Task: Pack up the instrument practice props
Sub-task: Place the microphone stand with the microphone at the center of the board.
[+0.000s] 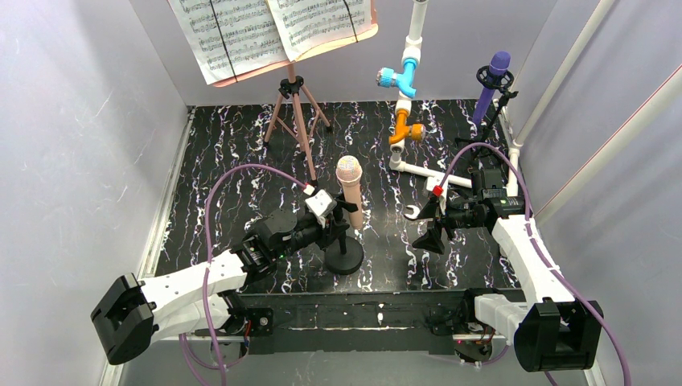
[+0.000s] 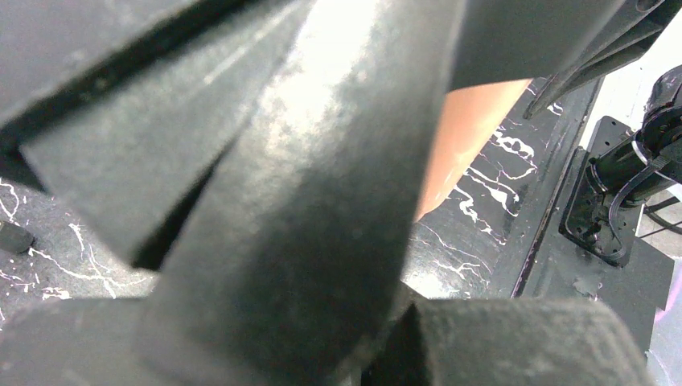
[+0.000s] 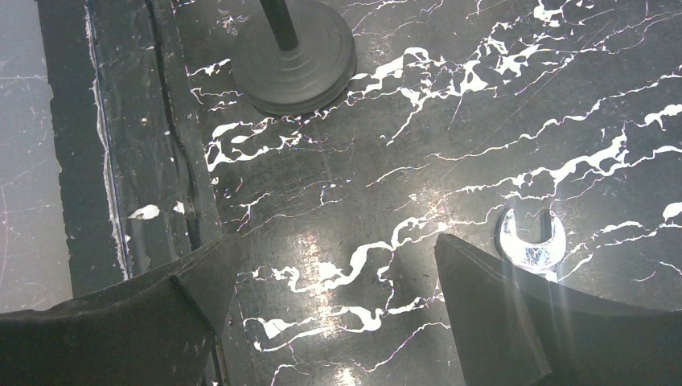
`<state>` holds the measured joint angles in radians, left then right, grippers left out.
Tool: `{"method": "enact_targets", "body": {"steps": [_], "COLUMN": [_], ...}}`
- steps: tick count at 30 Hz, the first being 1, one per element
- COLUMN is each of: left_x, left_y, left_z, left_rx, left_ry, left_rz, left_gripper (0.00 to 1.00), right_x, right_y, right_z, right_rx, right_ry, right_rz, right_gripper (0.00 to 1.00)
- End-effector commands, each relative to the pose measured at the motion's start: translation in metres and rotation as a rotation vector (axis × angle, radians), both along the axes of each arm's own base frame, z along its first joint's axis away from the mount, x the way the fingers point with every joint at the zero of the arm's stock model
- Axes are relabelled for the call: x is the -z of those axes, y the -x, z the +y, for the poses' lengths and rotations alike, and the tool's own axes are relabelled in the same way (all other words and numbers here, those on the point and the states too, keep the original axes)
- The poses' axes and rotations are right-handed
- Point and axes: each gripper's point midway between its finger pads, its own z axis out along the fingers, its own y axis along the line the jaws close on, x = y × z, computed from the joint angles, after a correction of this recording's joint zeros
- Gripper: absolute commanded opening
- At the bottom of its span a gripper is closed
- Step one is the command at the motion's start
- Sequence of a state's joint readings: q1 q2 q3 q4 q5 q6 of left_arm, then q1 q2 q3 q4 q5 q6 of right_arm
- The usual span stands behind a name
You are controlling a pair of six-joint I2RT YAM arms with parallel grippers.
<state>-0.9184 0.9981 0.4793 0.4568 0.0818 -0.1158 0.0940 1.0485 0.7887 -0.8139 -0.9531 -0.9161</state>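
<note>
The left gripper (image 1: 338,219) pinches the black mic holder (image 1: 344,259), so a tug could tip the peach microphone (image 1: 350,191) toward the open right gripper (image 1: 431,225) at three o'clock.

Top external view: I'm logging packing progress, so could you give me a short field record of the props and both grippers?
peach microphone: upright in its black mic holder, centre of table
left gripper: closed on that holder, just below the microphone
right gripper: open, above bare table beside the silver wrench
purple microphone: upright, back right
music sheets: on the music rest, at the back
packed so far: nothing visibly
</note>
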Motion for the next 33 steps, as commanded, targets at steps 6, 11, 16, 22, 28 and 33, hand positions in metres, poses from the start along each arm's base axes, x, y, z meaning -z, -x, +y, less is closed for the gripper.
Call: {"method": "enact_targets", "body": {"steps": [6, 11, 16, 22, 28, 33], "left_x": [-0.013, -0.012, -0.012, -0.012, -0.013, -0.013], "left_y": [0.008, 0.011, 0.014, 0.017, 0.02, 0.024], "left_z": [-0.007, -0.008, -0.009, -0.009, -0.009, -0.005], "left_rx": [0.047, 0.064, 0.076, 0.085, 0.095, 0.093], "left_ry": [0.059, 0.061, 0.065, 0.072, 0.086, 0.099], "left_rz": [-0.006, 0.003, 0.007, 0.019, 0.028, 0.034], "left_gripper": [0.07, 0.14, 0.19, 0.25, 0.32, 0.42], "right_x": [-0.003, -0.003, -0.003, -0.003, -0.003, -0.004], "right_y": [0.005, 0.005, 0.004, 0.004, 0.005, 0.005], "right_z": [0.004, 0.004, 0.004, 0.004, 0.004, 0.004], "right_rx": [-0.022, -0.022, -0.022, -0.022, -0.021, -0.023], "right_ry": [-0.027, -0.027, -0.026, -0.026, -0.026, -0.026], "right_rz": [0.008, 0.007, 0.006, 0.005, 0.005, 0.004], "right_gripper": [1.0, 1.0, 1.0, 1.0, 1.0, 1.0]}}
